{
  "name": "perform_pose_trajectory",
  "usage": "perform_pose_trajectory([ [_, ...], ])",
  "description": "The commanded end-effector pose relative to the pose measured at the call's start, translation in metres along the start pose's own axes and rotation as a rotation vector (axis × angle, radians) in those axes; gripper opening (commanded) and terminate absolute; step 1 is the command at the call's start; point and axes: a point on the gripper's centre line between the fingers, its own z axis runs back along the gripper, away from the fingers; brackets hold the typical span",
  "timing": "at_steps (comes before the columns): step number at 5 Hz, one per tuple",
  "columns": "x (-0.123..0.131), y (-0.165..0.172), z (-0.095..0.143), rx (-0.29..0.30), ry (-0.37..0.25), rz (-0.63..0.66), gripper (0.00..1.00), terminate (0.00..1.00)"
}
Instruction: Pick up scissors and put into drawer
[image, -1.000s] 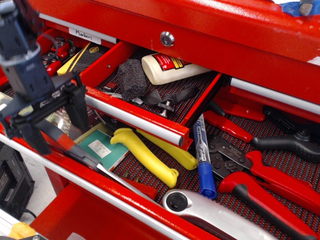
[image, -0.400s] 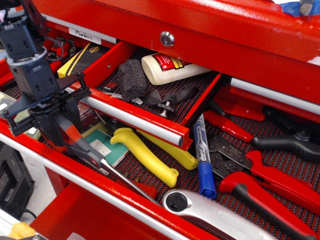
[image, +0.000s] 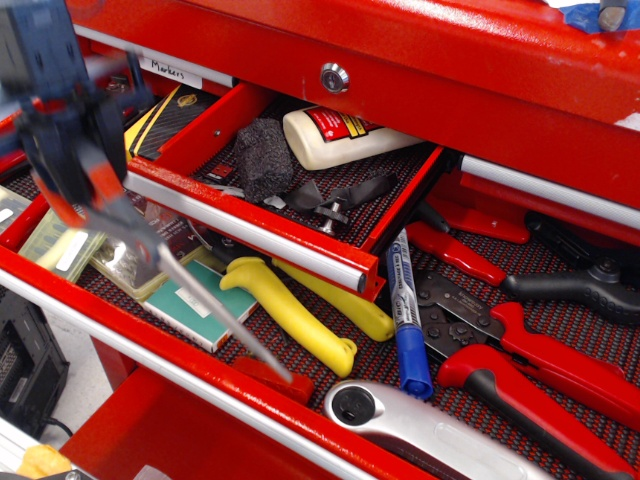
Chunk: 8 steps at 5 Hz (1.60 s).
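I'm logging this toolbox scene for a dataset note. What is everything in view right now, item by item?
scissors: 1, grey and orange-red handles, silver blades, hanging tilted from the gripper over the wide drawer
drawer: 1, red, small, open, silver bar pull
glue bottle: 1, cream with red label, in the small drawer
foam block: 1, dark grey, in the small drawer
yellow-handled tool: 1, wide drawer
marker: 1, blue, wide drawer
red-handled pliers: several, right side of the wide drawer
green card: 1, wide drawer, left
gripper: 1, dark, blurred, upper left, closed on the scissors' handles
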Motion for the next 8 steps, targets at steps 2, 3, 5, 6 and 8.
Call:
perform_pose_trajectory([
  [2,-0.013,-0.069,0.071,-0.107,0.019,-0.01,0.0,0.0],
  [3,-0.016,-0.087,0.066,-0.157,0.054,-0.059,0.0,0.0],
  [5,-0.024,-0.098,0.033,-0.329,-0.011,-0.217,0.0,0.0],
  [6,-0.024,-0.098,0.033,-0.329,-0.011,-0.217,1.0,0.0],
  [8,-0.024,-0.098,0.033,-0.329,-0.011,-0.217,1.0,0.0],
])
